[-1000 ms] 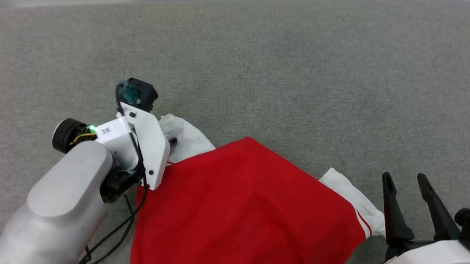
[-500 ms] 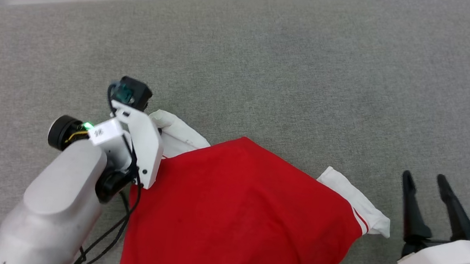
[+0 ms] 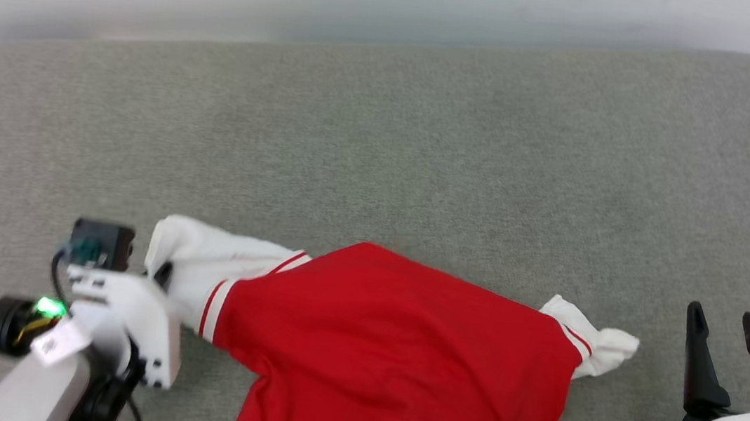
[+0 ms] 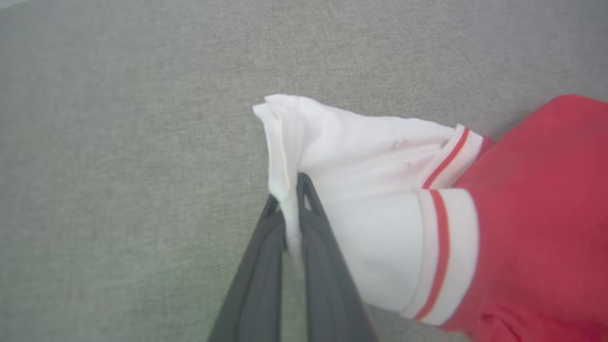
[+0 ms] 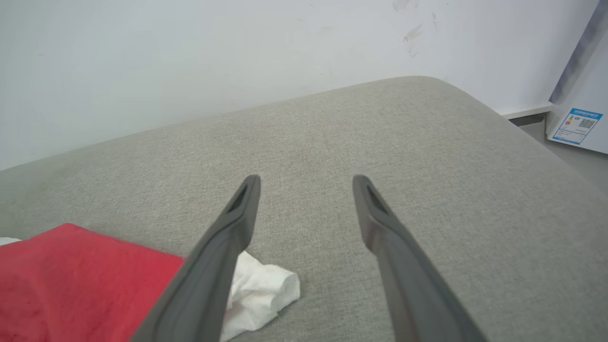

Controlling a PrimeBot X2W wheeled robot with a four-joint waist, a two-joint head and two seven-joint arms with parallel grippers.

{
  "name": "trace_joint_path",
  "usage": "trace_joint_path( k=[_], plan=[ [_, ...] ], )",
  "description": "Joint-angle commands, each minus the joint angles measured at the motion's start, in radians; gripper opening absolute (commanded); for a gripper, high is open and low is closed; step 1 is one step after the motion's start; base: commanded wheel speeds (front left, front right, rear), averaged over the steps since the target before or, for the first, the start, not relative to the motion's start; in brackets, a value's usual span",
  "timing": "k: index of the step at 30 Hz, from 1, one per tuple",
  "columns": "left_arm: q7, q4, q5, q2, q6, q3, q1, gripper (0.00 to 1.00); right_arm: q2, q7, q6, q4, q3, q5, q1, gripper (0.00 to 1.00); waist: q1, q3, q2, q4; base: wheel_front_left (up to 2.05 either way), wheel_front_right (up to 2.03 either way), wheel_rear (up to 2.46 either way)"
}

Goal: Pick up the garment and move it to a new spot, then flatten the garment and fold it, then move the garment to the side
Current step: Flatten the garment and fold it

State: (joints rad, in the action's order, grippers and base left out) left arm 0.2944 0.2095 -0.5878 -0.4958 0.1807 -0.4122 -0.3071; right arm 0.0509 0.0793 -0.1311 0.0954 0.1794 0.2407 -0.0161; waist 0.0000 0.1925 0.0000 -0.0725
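One claw is at work: the left claw [image 4: 290,192] is pinched tight on the white sleeve [image 4: 370,199] of the garment [image 3: 387,353], which lies rumpled on the grey cushion [image 3: 425,138]. Flattening looks to be in hand. Next, I'd guess, the right claw [image 5: 306,185], spread wide and empty, must take the far sleeve [image 3: 596,342].

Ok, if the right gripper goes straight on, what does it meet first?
Probably bare cushion, then the wall; depth is unclear. The right gripper points past the garment, which lies to its left.
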Motion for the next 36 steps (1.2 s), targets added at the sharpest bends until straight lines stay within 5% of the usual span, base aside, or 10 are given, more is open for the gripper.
trace_joint_path(
  k=[1,8,13,15,16,17,27,36],
  plan=[
    [-0.005,-0.031,-0.004,-0.010,0.025,0.011,0.048,0.00,-0.001,0.003,0.001,0.003,0.006,0.001,-0.016,1.00,0.0000,-0.019,0.0000,0.017,0.00,0.00,0.00],
    [0.003,-0.160,-0.075,-0.030,0.142,0.087,0.301,0.00,-0.001,0.026,0.001,0.003,0.024,0.003,-0.046,1.00,0.0000,-0.070,0.0000,0.032,0.00,0.00,0.00],
    [-0.009,-0.180,-0.120,-0.004,0.148,0.096,0.393,0.00,-0.001,0.045,0.001,0.012,0.035,-0.001,-0.058,1.00,0.0000,-0.098,0.0000,0.035,0.00,0.00,0.00],
    [-0.027,-0.182,-0.123,0.006,0.146,0.096,0.396,0.34,-0.001,0.052,0.001,0.015,0.042,0.002,-0.064,1.00,0.0000,-0.106,0.0000,0.037,0.00,0.00,0.00],
    [-0.037,-0.183,-0.123,0.013,0.141,0.093,0.393,0.80,-0.001,0.059,0.001,0.017,0.046,0.000,-0.068,1.00,0.0000,-0.110,0.0000,0.038,0.00,0.00,0.00],
    [-0.057,-0.187,-0.116,0.017,0.140,0.097,0.384,1.00,-0.001,0.064,0.001,0.016,0.047,0.008,-0.070,1.00,0.0000,-0.114,0.0000,0.039,0.00,0.00,0.00],
    [-0.352,-0.247,0.005,0.029,0.125,0.131,0.309,1.00,-0.001,0.190,0.001,-0.026,0.065,0.048,-0.034,1.00,0.0000,-0.154,0.0000,0.052,0.00,0.00,0.00],
    [-0.418,-0.338,0.052,0.050,0.149,0.118,0.274,1.00,0.120,0.528,0.001,-0.156,-0.049,0.128,0.084,1.00,0.0000,-0.119,0.0000,0.103,0.00,0.00,0.00]
  ],
)
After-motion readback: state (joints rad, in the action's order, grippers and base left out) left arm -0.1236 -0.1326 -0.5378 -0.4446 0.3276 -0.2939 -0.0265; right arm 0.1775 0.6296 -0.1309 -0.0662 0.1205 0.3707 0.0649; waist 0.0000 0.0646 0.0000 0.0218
